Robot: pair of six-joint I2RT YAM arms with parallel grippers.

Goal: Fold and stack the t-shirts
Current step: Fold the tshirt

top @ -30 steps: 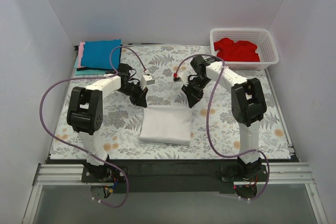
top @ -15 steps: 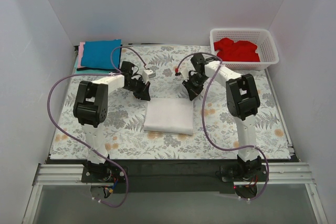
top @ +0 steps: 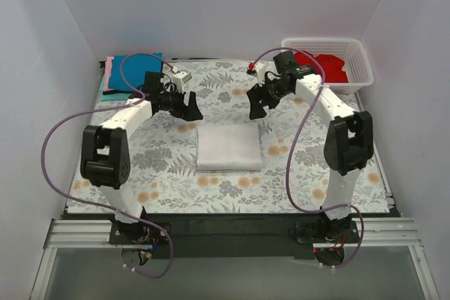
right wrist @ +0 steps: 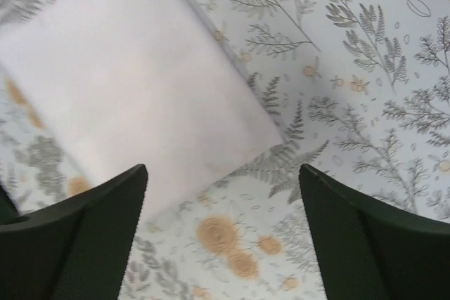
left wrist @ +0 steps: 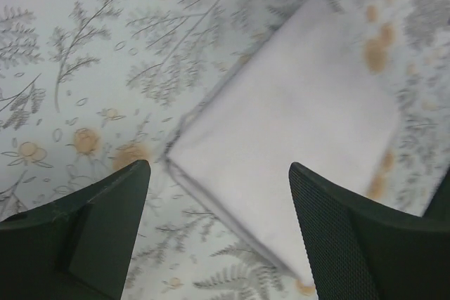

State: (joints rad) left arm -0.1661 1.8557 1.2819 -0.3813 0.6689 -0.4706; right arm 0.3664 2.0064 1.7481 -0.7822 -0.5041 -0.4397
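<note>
A white t-shirt (top: 227,147) lies folded in a flat rectangle in the middle of the floral table cloth. The left wrist view shows one corner of the white t-shirt (left wrist: 295,124), the right wrist view another corner (right wrist: 133,82). My left gripper (top: 191,110) (left wrist: 218,166) hovers open above its far left corner, holding nothing. My right gripper (top: 254,109) (right wrist: 223,168) hovers open above the far right corner, also holding nothing. A folded blue t-shirt (top: 133,72) rests on a pink one (top: 107,79) at the far left. A red t-shirt (top: 327,66) lies crumpled in the basket.
The white lattice basket (top: 358,83) stands at the far right corner. White walls close in the table on three sides. Purple cables loop from both arms. The floral cloth (top: 169,173) lies bare around the folded white shirt.
Both grippers have opened and let go of the white t-shirt. They have lifted and drawn back toward the far side. The shirt now lies flat and squared.
</note>
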